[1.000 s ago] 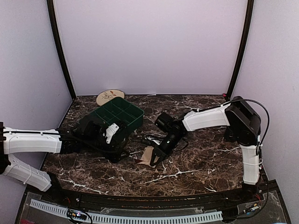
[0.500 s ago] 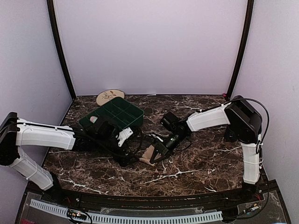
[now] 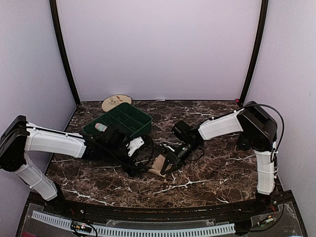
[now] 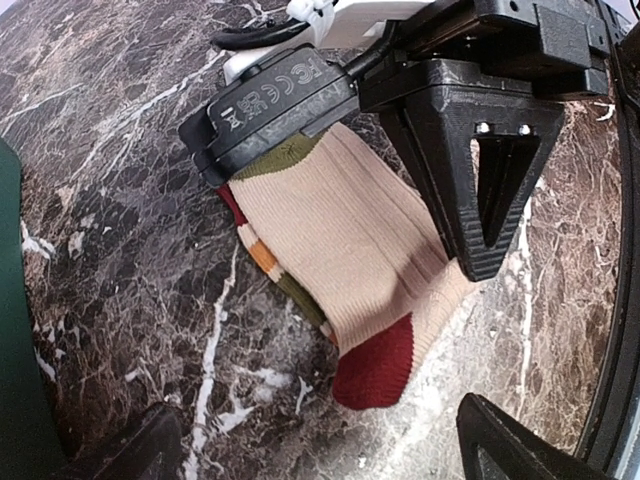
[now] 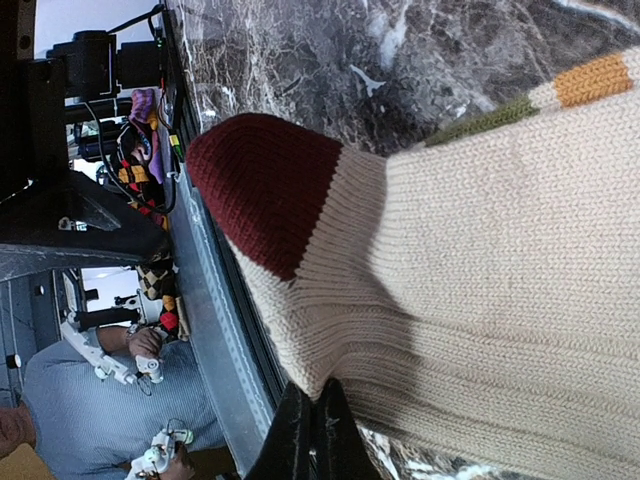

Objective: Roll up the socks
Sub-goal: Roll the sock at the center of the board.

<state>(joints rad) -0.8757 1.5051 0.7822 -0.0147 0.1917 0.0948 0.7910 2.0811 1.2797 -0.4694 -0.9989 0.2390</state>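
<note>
just changed: the left arm (image 3: pixel 54 143) has stretched forward, bringing the left claw (image 4: pixel 330 445) up to the tan ribbed fabric sock (image 4: pixel 345 240) with dark red toe and orange-green striped cuff.
left claw: spread wide, empty; the sock's toe lies just ahead of it.
right claw (image 5: pixel 312 420): tips together, lying across the sock opposite the left claw; whether fabric is nipped i cannot tell.
sock: on the dark marble table (image 4: pixel 120 200) with its toe end raised, beneath the right claw.
meaning: likely both claws are set to start rolling; no roll formed yet.
</note>
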